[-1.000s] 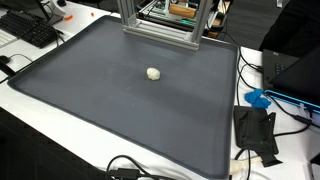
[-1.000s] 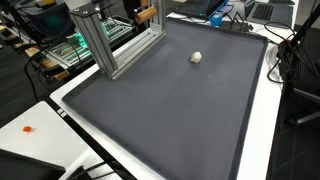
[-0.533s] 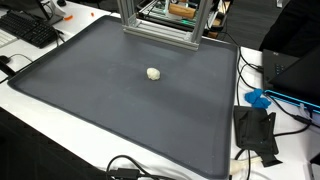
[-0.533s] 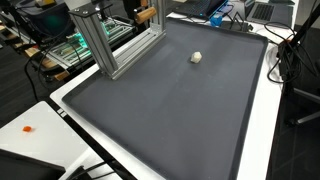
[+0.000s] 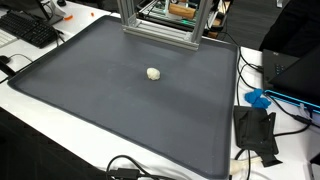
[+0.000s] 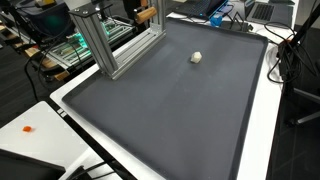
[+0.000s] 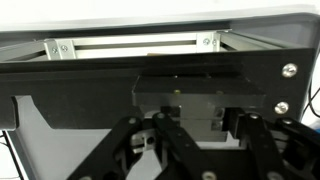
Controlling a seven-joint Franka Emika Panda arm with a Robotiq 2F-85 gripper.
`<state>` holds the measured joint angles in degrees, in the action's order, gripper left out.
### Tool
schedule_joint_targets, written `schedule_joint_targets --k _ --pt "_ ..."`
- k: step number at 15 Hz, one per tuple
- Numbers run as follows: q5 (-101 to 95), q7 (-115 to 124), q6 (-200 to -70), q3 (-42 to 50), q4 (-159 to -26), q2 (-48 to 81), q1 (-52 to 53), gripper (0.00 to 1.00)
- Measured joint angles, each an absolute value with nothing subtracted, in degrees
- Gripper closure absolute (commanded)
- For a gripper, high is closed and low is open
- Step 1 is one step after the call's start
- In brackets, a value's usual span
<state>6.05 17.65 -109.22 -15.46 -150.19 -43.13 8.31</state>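
Note:
A small whitish lump (image 5: 153, 73) lies alone on the dark grey mat (image 5: 100, 100), a little toward its far side; it also shows as the lump (image 6: 197, 57) on the mat (image 6: 170, 110). Neither exterior view shows the arm or the gripper. In the wrist view my gripper (image 7: 200, 168) fills the lower half as dark linkages, its fingertips reaching up to mid-picture. It sits close against a dark housing and a silver aluminium bar (image 7: 130, 45). A silver metal block shows between the fingers, and how the jaws stand is not visible.
An aluminium frame (image 5: 160, 25) stands at the mat's far edge, seen also as the frame (image 6: 105, 40). A keyboard (image 5: 30, 28), a blue object (image 5: 258, 99), a black device (image 5: 255, 132) and cables (image 5: 130, 170) lie around the mat on the white table.

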Motion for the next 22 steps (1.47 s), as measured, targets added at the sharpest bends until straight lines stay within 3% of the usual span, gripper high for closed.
schedule_joint_targets --k 15,22 --pt "3.0 16.1 -109.6 -13.7 -144.0 -42.1 6.4 0.72" --pt "1.0 12.2 -117.6 -12.1 -140.7 -35.5 4.8 0.72"
